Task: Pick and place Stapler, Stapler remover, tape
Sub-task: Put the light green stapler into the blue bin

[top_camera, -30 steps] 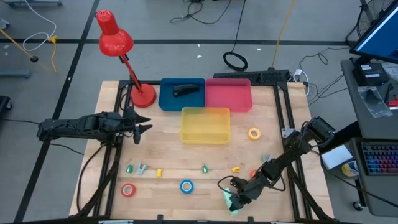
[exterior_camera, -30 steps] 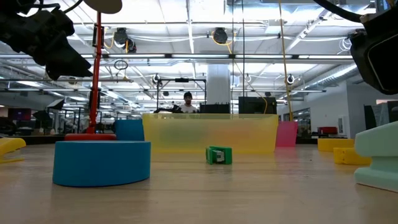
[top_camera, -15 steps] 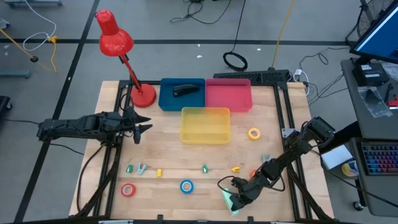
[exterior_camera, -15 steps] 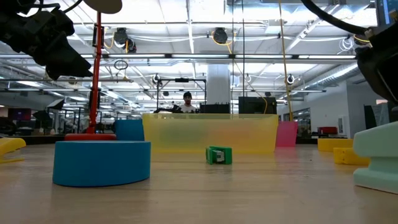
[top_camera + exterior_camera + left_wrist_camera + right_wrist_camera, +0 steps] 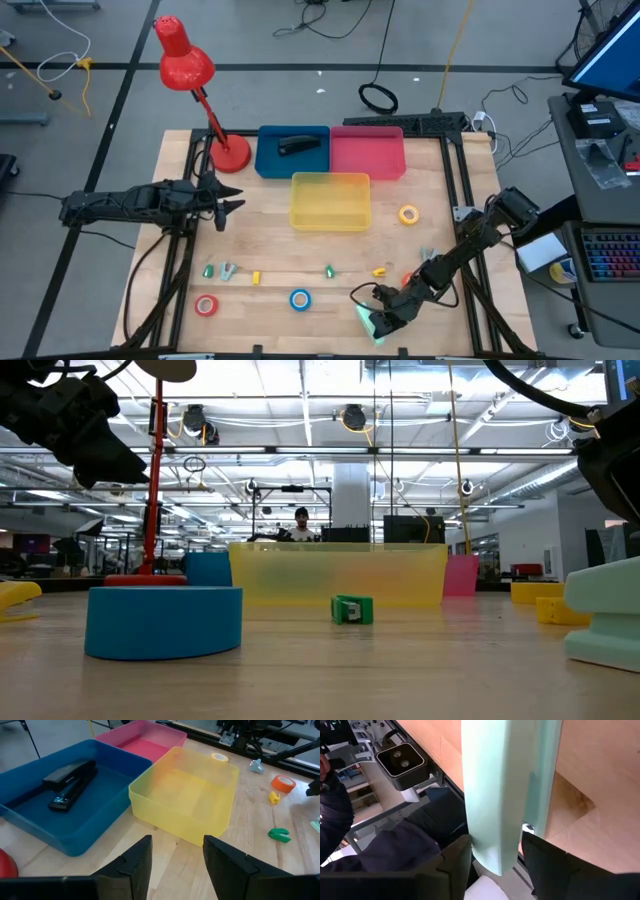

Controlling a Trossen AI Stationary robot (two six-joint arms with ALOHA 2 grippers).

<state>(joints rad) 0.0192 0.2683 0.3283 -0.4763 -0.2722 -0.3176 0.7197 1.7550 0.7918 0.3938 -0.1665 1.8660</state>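
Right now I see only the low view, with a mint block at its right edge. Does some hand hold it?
Observer: Yes. The right hand is closed on that mint stapler, at the near edge of the table.
Operator: Where is the other hand?
Observer: The left hand hovers open beside the red lamp's base.
Operator: Is something already in the blue bin?
Observer: One black stapler lies in the blue bin.
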